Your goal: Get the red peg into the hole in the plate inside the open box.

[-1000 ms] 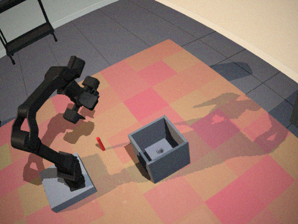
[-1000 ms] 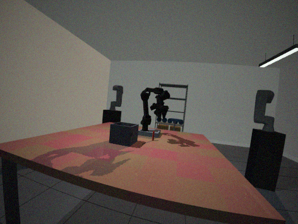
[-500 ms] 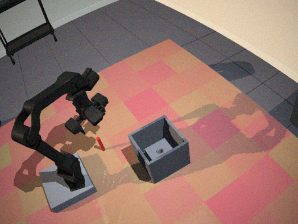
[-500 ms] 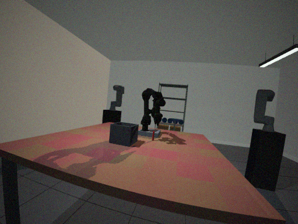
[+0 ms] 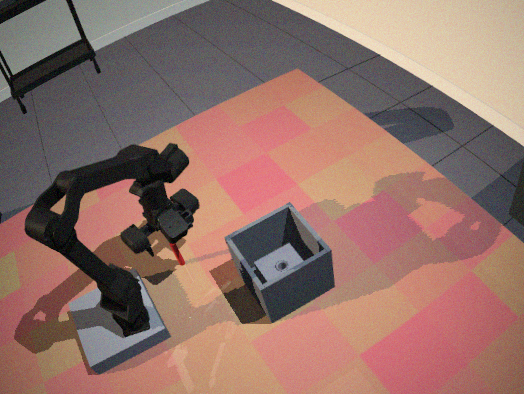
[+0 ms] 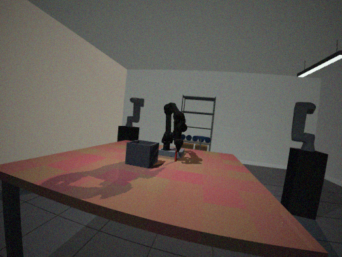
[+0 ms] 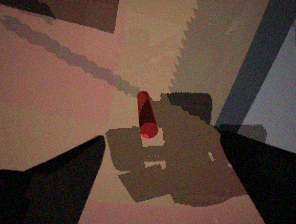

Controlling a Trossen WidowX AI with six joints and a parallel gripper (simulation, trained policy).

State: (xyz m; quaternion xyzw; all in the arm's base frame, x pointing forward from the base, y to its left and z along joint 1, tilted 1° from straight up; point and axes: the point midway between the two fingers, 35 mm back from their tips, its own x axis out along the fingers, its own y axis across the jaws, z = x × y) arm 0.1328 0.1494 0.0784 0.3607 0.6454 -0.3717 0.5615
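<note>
Red peg [image 5: 178, 254] [image 6: 175, 156] [image 7: 147, 116] upright on the table [image 5: 320, 350] [image 6: 183, 196] [image 7: 60, 95], ungripped.

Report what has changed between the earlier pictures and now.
The gripper has come down and over toward the red peg. Nothing was taken hold of or let go: its fingers remain wide open. The peg still stands upright outside the open box, which hasn't moved.
</note>
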